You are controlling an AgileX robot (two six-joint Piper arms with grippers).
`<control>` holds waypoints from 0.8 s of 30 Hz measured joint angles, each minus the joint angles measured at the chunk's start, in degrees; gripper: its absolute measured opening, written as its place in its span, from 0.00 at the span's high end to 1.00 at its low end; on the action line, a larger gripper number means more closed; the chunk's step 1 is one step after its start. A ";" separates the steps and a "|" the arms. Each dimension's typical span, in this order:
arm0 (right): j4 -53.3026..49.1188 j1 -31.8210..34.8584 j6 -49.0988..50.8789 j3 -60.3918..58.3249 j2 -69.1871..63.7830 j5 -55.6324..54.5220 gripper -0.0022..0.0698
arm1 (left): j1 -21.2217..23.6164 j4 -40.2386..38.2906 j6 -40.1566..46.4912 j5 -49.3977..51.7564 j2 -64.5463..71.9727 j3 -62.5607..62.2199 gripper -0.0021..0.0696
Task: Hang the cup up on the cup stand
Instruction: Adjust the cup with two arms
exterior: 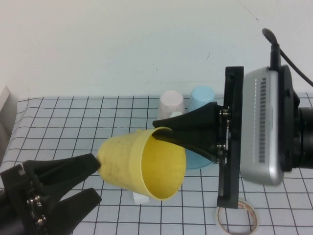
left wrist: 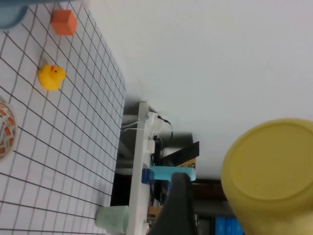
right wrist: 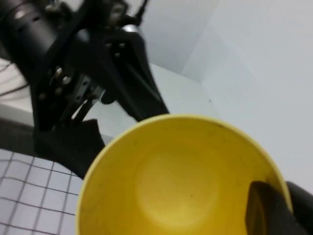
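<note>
- Right gripper (exterior: 164, 133), close to the high camera, pinches the rim of the yellow cup (exterior: 142, 164) between its narrowed black fingers, one finger inside the mouth and one outside.
- Held this way, the cup lies on its side above the gridded table (exterior: 73, 127), its open mouth turned toward the right gripper's wrist and its closed base toward the left gripper (exterior: 93, 178).
- Left gripper sits at the cup's base end with its jaws spread wide; the upper finger (exterior: 73, 166) lies against the cup's base and the lower one hangs apart below it.
- Beyond the right gripper, an upside-down pale pink cup (exterior: 171, 104) and a light blue cup (exterior: 203, 100) stand side by side, with the teal cup stand (exterior: 198, 161) just under the gripper's fingers, mostly hidden by them.
- Below the cup, a small white item peeks out.
- Below the right gripper's wrist lies a tape roll (exterior: 236, 219).
- Seen from the left wrist, a yellow duck (left wrist: 51, 77) and an orange block (left wrist: 64, 22) rest on the table, well apart from that gripper.
</note>
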State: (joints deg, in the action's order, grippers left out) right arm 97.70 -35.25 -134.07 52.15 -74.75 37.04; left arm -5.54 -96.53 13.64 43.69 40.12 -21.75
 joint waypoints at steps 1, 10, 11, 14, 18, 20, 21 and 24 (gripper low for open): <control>0.00 0.00 -2.08 0.00 0.00 0.64 0.95 | 0.00 0.00 -0.68 0.07 0.00 0.00 0.16; -0.44 -1.31 -18.68 0.00 -0.12 3.25 0.95 | 0.00 0.10 -1.03 1.68 0.00 -3.53 0.24; -0.44 -1.44 -19.26 0.00 -0.39 3.55 0.95 | 0.00 0.10 0.41 1.68 0.00 -3.97 0.24; -0.44 -1.53 -21.86 0.11 -0.94 4.37 0.95 | 0.00 0.10 5.09 1.68 0.00 -4.68 0.24; -0.44 -1.56 -28.59 0.11 -1.04 4.69 0.95 | 0.00 0.10 7.50 0.81 0.00 -4.68 0.24; -0.44 -1.56 -33.14 0.11 -1.04 4.93 0.95 | 0.00 0.10 8.06 0.38 0.00 -4.68 0.24; -0.44 -1.56 -35.07 0.11 -1.04 4.92 0.95 | 0.00 0.10 8.19 0.25 0.00 -4.68 0.24; -0.44 -1.56 -38.35 0.11 -1.04 4.92 0.95 | 0.00 0.10 8.29 -0.09 0.00 -4.68 0.24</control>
State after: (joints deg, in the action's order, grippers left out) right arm 97.26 -36.81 -172.42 52.25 -75.78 41.96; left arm -5.54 -96.43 21.93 43.59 40.12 -26.43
